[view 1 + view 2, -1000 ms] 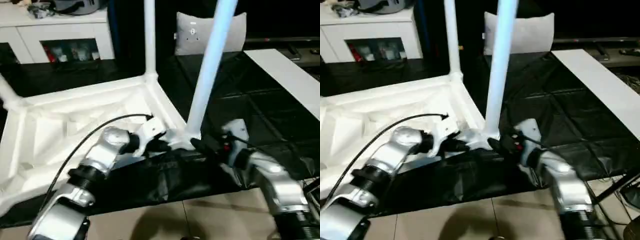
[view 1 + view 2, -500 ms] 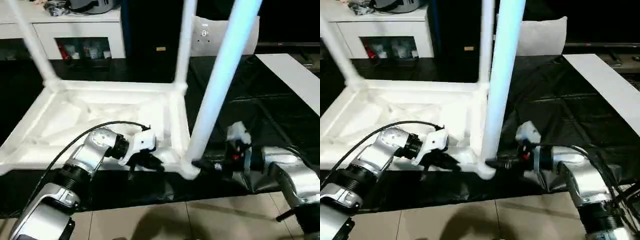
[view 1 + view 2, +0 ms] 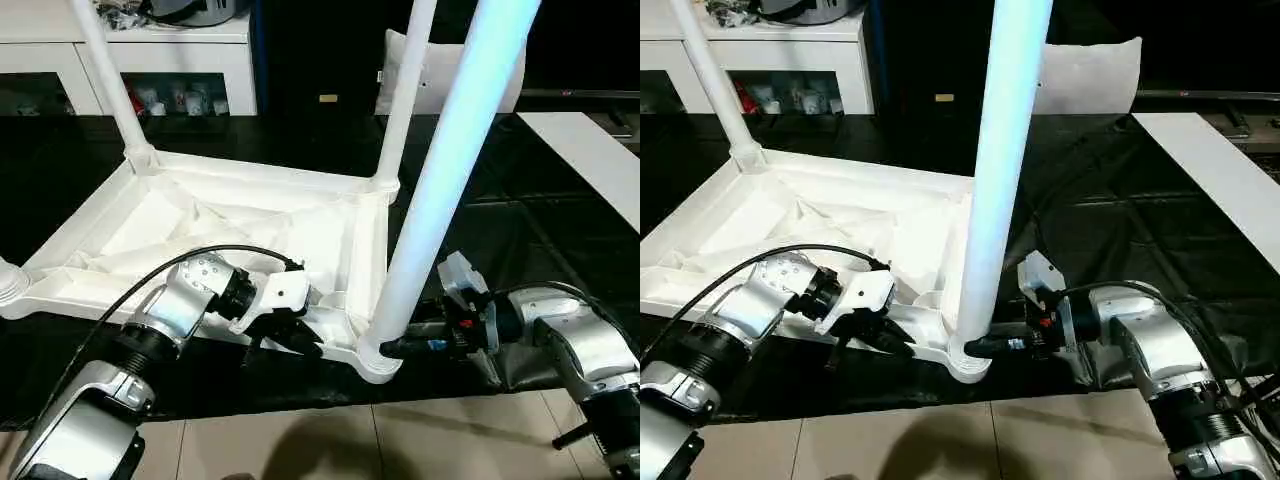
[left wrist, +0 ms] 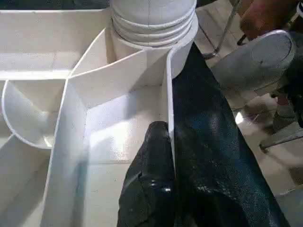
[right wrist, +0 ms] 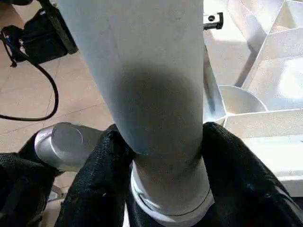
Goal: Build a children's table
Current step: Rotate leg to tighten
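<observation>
Black sheeting (image 3: 560, 200) covers the work table, open toward 3 o'clock; no writing is legible; upturned children's table (image 3: 250, 215) lies centre; right gripper (image 5: 163, 189) clamps its near leg (image 3: 440, 170); left gripper (image 4: 168, 156) pinches its rim.

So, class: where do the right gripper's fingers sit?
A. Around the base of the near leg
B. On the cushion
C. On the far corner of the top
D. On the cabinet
A: the right gripper has a black finger on each side of the near leg just above its socket.
</observation>
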Motion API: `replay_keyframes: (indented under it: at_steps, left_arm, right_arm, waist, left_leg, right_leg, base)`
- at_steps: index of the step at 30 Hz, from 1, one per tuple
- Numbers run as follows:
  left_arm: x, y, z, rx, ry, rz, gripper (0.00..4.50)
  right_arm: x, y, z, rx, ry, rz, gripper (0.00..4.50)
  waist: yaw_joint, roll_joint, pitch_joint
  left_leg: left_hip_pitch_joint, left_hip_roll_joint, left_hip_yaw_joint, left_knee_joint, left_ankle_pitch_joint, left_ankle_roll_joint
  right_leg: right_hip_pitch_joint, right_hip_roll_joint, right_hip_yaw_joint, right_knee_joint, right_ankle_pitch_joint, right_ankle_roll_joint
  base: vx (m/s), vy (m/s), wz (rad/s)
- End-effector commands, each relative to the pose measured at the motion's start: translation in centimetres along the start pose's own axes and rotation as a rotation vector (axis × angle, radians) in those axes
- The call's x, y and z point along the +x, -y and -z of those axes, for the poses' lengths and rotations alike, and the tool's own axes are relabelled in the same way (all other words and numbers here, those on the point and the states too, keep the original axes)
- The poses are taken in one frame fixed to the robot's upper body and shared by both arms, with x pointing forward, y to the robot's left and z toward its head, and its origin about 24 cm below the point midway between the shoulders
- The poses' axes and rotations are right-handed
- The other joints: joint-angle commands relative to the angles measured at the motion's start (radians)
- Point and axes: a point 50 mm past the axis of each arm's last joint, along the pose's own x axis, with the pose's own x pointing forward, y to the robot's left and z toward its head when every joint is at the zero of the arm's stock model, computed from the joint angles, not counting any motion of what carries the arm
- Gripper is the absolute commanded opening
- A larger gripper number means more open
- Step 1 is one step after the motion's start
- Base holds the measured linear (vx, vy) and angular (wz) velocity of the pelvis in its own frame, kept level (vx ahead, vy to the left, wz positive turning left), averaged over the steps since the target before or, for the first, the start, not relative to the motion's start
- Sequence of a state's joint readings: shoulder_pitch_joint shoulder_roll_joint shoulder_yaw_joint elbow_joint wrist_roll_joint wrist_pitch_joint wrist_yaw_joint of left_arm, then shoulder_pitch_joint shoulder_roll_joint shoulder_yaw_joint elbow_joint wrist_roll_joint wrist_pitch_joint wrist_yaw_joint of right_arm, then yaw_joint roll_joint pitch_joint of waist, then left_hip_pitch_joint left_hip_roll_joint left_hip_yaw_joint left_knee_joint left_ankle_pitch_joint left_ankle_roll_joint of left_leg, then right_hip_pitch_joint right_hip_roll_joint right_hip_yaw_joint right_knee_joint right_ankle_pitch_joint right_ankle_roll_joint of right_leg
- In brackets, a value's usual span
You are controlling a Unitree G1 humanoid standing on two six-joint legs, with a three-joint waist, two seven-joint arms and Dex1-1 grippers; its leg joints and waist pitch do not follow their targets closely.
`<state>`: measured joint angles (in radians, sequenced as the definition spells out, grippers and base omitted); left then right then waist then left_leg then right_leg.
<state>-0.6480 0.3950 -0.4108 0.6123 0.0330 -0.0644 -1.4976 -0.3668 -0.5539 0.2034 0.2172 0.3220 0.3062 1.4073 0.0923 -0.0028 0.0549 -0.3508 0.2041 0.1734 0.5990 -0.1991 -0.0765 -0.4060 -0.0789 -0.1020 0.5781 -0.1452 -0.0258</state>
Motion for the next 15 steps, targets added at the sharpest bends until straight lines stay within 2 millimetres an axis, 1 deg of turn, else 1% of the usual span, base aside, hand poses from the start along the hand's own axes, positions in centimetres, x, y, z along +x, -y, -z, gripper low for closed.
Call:
replay_keyframes:
  at_steps: [1, 4, 5, 6, 7, 8, 9, 10, 11, 12, 13, 14, 15]
  left_arm:
    - [0.5, -0.2, -1.0, 0.044, 0.003, 0.046, 0.0]
    - [0.5, -0.7, -1.4, -0.018, 0.068, -0.025, 0.0]
    - [0.4, -0.9, -1.5, -0.042, 0.076, -0.061, 0.0]
    - [0.4, -1.1, -1.5, -0.056, 0.077, -0.084, 0.0]
    - [0.4, -1.3, -1.5, -0.084, 0.086, -0.127, 0.0]
    - [0.4, -1.5, -1.5, -0.103, 0.092, -0.155, 0.0]
    - [0.4, -1.7, -1.6, -0.135, 0.099, -0.19, 0.0]
    - [0.4, -1.8, -1.6, -0.158, 0.102, -0.211, 0.0]
    - [0.5, -1.9, -1.7, -0.178, 0.101, -0.24, 0.0]
    - [0.6, -2.2, -1.9, -0.204, 0.102, -0.282, 0.0]
    - [0.7, -2.4, -2.1, -0.225, 0.106, -0.319, 0.0]
    - [0.9, -2.6, -2.3, -0.242, 0.111, -0.351, 0.0]
    - [1.0, -2.7, -2.5, -0.254, 0.115, -0.368, 0.0]
  right_arm:
    - [0.3, -0.5, -0.2, 0.006, 0.008, -0.057, 1.98]
    - [0.5, -0.6, -0.2, 0.023, 0.045, -0.028, 1.95]
    - [0.7, -0.6, -0.2, 0.036, 0.061, -0.002, 1.95]
    - [0.8, -0.6, -0.2, 0.045, 0.071, 0.015, 1.95]
    - [1.2, -0.5, -0.1, 0.05, 0.083, 0.063, 1.95]
    - [1.5, -0.4, -0.1, 0.052, 0.089, 0.096, 1.95]
    - [2.0, -0.2, 0.0, 0.052, 0.097, 0.159, 1.95]
    - [2.4, -0.1, 0.1, 0.053, 0.102, 0.202, 1.95]
    - [2.9, 0.2, 0.2, 0.068, 0.1, 0.261, 1.94]
    - [3.4, 0.6, 0.2, 0.095, 0.113, 0.326, 1.94]
    - [3.9, 0.9, 0.2, 0.122, 0.129, 0.379, 1.94]
    - [4.3, 1.2, 0.1, 0.151, 0.144, 0.431, 1.93]
    - [4.5, 1.3, 0.1, 0.168, 0.155, 0.46, 1.93]
  waist:
    - [-0.004, -0.013, -0.071]
    - [-0.002, -0.013, -0.07]
    - [-0.002, -0.003, -0.07]
    - [-0.002, -0.006, -0.07]
    - [-0.002, -0.007, -0.07]
    - [-0.005, -0.003, -0.068]
    - [-0.008, -0.003, -0.066]
    - [-0.013, -0.005, -0.066]
    - [-0.021, -0.01, -0.065]
    - [-0.032, -0.009, -0.065]
    - [-0.037, -0.007, -0.065]
    - [-0.05, -0.009, -0.065]
    - [-0.055, -0.008, -0.066]
  left_leg:
    - [0.003, 0.03, 0.0, -0.068, -0.157, 0.066]
    - [0.006, 0.03, 0.0, -0.068, -0.165, 0.064]
    - [0.005, 0.03, 0.0, -0.069, -0.163, 0.06]
    - [0.005, 0.029, -0.001, -0.07, -0.169, 0.057]
    - [0.005, 0.028, -0.001, -0.07, -0.174, 0.056]
    - [0.008, 0.027, -0.003, -0.071, -0.186, 0.045]
    - [0.008, 0.025, -0.003, -0.071, -0.198, 0.042]
    - [0.009, 0.022, -0.005, -0.07, -0.213, 0.034]
    - [0.003, 0.019, -0.007, -0.072, -0.212, 0.028]
    - [0.003, 0.02, -0.009, -0.073, -0.21, 0.021]
    - [0.004, 0.018, -0.009, -0.071, -0.211, 0.021]
    - [-0.001, 0.016, -0.01, -0.07, -0.21, 0.018]
    - [-0.001, 0.015, -0.01, -0.069, -0.21, 0.021]
  right_leg:
    - [0.057, -0.068, 0.049, -0.067, -0.372, -0.154]
    - [0.055, -0.068, 0.048, -0.07, -0.394, -0.15]
    - [0.056, -0.066, 0.05, -0.072, -0.382, -0.151]
    - [0.057, -0.066, 0.047, -0.072, -0.385, -0.152]
    - [0.056, -0.066, 0.047, -0.074, -0.396, -0.148]
    - [0.054, -0.067, 0.046, -0.076, -0.421, -0.14]
    - [0.054, -0.067, 0.044, -0.081, -0.444, -0.134]
    - [0.053, -0.067, 0.04, -0.086, -0.486, -0.117]
    - [0.057, -0.068, 0.037, -0.089, -0.514, -0.099]
    - [0.055, -0.066, 0.037, -0.09, -0.523, -0.09]
    - [0.053, -0.066, 0.036, -0.091, -0.527, -0.09]
    - [0.055, -0.065, 0.035, -0.09, -0.526, -0.091]
    - [0.054, -0.065, 0.034, -0.093, -0.528, -0.09]
  base:
    - [0.0, 0.0, 0.0]
    - [0.0, 0.0, 0.0]
    - [0.0, 0.0, 0.0]
    - [0.0, 0.0, 0.0]
    - [0.0, 0.0, 0.0]
    - [0.0, 0.0, 0.0]
    - [0.0, 0.0, 0.0]
    - [0.0, 0.0, 0.0]
    - [0.0, 0.0, 0.0]
    - [0.0, 0.0, 0.0]
    - [0.0, 0.0, 0.0]
    - [0.0, 0.0, 0.0]
    - [0.0, 0.0, 0.0]
